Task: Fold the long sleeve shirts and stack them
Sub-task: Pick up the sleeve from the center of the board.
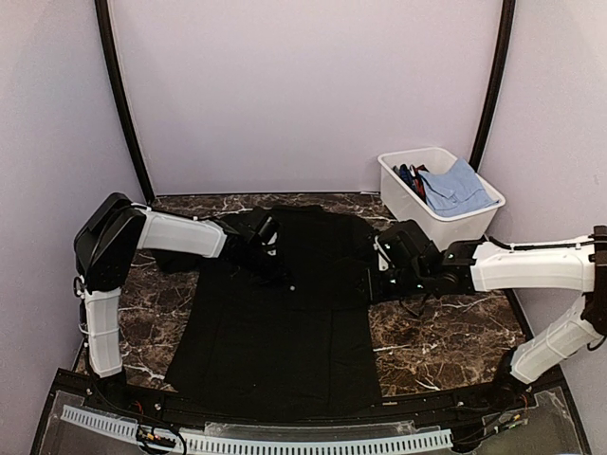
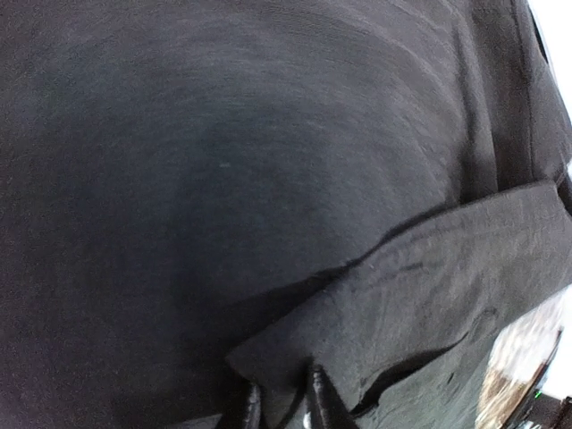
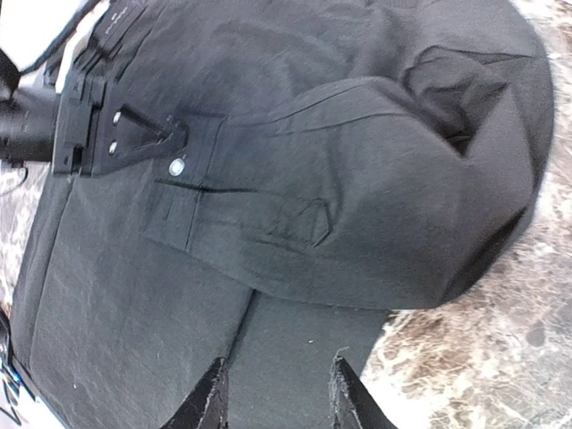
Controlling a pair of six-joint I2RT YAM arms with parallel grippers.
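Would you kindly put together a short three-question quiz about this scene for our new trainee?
1. True or false: the black shirt lies spread on the table.
2. Where does the white bin stand? A) at the far right of the table B) at the near left C) on the shirt
3. What colour is the cloth lying on top in the bin?
Key: 1 true; 2 A; 3 blue.
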